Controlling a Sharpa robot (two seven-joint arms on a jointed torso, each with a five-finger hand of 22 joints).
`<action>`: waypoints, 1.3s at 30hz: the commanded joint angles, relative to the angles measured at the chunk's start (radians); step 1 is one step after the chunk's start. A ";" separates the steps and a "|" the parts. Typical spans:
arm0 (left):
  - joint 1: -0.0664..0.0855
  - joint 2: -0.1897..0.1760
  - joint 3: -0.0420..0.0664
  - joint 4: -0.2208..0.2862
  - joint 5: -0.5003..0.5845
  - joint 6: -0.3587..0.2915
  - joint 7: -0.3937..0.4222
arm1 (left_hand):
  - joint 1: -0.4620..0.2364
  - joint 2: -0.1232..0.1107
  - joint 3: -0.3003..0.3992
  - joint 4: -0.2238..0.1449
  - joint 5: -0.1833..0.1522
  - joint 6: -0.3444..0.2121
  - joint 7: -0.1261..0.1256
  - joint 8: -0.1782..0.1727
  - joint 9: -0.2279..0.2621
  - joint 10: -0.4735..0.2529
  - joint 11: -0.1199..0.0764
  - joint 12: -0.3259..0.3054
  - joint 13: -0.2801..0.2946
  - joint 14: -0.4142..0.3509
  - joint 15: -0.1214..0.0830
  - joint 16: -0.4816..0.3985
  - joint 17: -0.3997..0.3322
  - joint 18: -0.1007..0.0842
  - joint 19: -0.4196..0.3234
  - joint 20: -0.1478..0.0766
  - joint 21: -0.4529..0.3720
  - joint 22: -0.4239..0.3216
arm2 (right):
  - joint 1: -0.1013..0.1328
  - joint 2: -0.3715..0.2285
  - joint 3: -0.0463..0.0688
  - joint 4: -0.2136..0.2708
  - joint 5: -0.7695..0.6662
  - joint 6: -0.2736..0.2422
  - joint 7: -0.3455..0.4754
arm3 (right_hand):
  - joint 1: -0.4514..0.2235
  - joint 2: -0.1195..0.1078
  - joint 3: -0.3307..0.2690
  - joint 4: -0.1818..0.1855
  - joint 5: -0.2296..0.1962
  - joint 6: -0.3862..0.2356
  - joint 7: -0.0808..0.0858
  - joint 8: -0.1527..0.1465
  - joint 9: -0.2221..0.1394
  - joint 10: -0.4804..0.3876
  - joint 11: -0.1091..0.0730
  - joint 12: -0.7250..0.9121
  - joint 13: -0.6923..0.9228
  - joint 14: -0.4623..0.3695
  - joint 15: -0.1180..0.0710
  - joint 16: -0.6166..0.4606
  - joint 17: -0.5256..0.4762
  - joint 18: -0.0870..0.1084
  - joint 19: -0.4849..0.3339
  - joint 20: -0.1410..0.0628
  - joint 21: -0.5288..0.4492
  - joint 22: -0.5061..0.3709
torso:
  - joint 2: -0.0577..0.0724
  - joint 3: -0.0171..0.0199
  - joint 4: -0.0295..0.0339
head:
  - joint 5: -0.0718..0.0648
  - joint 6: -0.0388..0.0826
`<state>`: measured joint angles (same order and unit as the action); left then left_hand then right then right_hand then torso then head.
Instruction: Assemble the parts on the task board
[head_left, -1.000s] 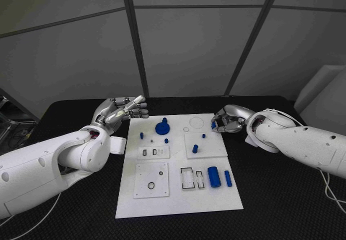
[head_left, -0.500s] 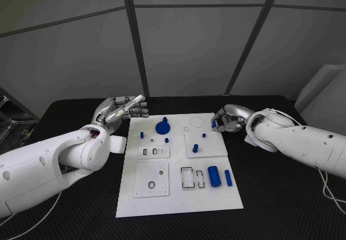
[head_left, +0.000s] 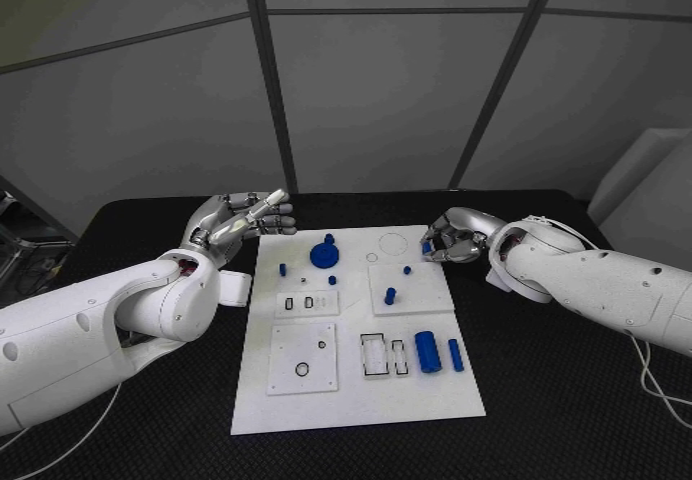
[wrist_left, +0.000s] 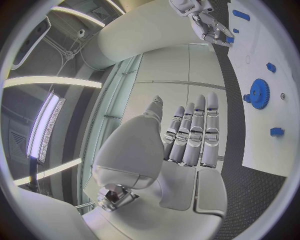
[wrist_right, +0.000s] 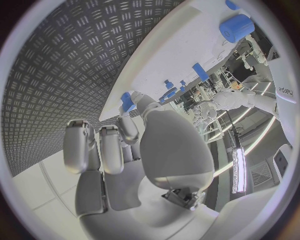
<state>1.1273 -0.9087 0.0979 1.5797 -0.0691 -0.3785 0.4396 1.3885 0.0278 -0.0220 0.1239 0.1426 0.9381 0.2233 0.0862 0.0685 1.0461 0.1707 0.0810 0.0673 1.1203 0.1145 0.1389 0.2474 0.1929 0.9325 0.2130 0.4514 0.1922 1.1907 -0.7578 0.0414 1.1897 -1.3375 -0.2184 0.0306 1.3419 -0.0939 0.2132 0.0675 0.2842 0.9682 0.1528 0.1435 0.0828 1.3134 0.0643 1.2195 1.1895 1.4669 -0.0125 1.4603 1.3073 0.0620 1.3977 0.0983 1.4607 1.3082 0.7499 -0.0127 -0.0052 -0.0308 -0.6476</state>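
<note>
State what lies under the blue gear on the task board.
The blue gear rests on the white task board, near its far edge. Whatever hole or peg sits beneath it is covered, so it cannot be seen.

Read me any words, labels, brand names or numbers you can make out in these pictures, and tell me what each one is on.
"sharpa": partly legible dark lettering on a white panel at the rim of the right wrist view; the first letters are cut off, so this reading is a guess.
Task board: outlines and holes only, no readable text.
Blue gear and the other blue parts: no markings visible.
Left hand, right hand and arms: no legible lettering.
</note>
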 joint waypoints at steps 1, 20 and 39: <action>0.002 0.000 0.001 0.000 -0.005 0.013 0.001 | -0.002 0.008 0.002 -0.006 -0.004 -0.002 0.003 -0.005 0.001 -0.005 0.000 -0.006 0.000 -0.006 0.002 -0.005 0.001 -0.013 -0.005 0.004 -0.001 -0.001 | 0.001 0.001 0.001 -0.001 0.011 -0.012 0.007 | 0.002 0.013 0.003 0.002 -0.010 0.023 -0.006 0.012 0.003 0.009 -0.004 0.008 0.006 0.068 0.000 0.004 0.096 -0.005 0.005 0.002 0.003 0.005 | 0.000 0.0003 -0.0002 | -0.002 -0.001; 0.002 -0.001 0.001 0.001 -0.005 0.013 -0.001 | -0.002 0.008 0.002 -0.006 -0.004 -0.002 0.003 -0.005 0.001 -0.005 0.000 -0.006 0.000 -0.007 0.002 -0.006 0.001 -0.013 -0.005 0.004 -0.001 -0.001 | 0.001 0.003 0.001 0.005 0.012 -0.052 -0.005 | 0.040 0.067 0.046 -0.023 -0.101 0.079 -0.031 0.034 0.020 0.019 -0.028 0.010 0.013 0.070 -0.020 0.008 0.104 -0.007 0.013 -0.017 0.008 0.018 | 0.000 0.0007 0.0001 | -0.001 -0.007; 0.002 -0.020 0.001 0.011 -0.005 0.006 -0.002 | -0.002 0.008 0.002 -0.006 -0.004 -0.002 0.003 -0.005 0.001 -0.005 0.000 -0.006 0.000 -0.007 0.002 -0.006 0.001 -0.013 -0.005 0.004 -0.001 -0.001 | 0.010 -0.034 0.039 0.269 0.000 -0.092 -0.087 | 0.037 0.074 0.066 -0.031 -0.120 0.071 -0.027 0.026 0.021 0.016 -0.024 0.002 0.008 0.071 -0.018 0.010 0.109 -0.010 0.020 -0.017 0.012 0.027 | -0.009 -0.0063 -0.0025 | 0.006 -0.011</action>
<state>1.1277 -0.9269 0.0979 1.5884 -0.0692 -0.3780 0.4337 1.3885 0.0278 -0.0191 0.1212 0.1426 0.9380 0.2233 0.0862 0.0685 1.0461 0.1707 0.0810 0.0673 1.1203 0.1145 0.1386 0.2474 0.1930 0.9325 0.2130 0.4514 0.1924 1.1977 -0.7953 0.0791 1.4441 -1.3286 -0.2908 -0.0202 1.3835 -0.0295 0.2721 0.0365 0.1682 1.0391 0.1222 0.1701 0.0951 1.3309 0.0390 1.2223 1.1975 1.4651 -0.0254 1.4642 1.3074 0.0620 1.4140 0.0820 1.4666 1.3077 0.7432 -0.0166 -0.0081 -0.0262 -0.6573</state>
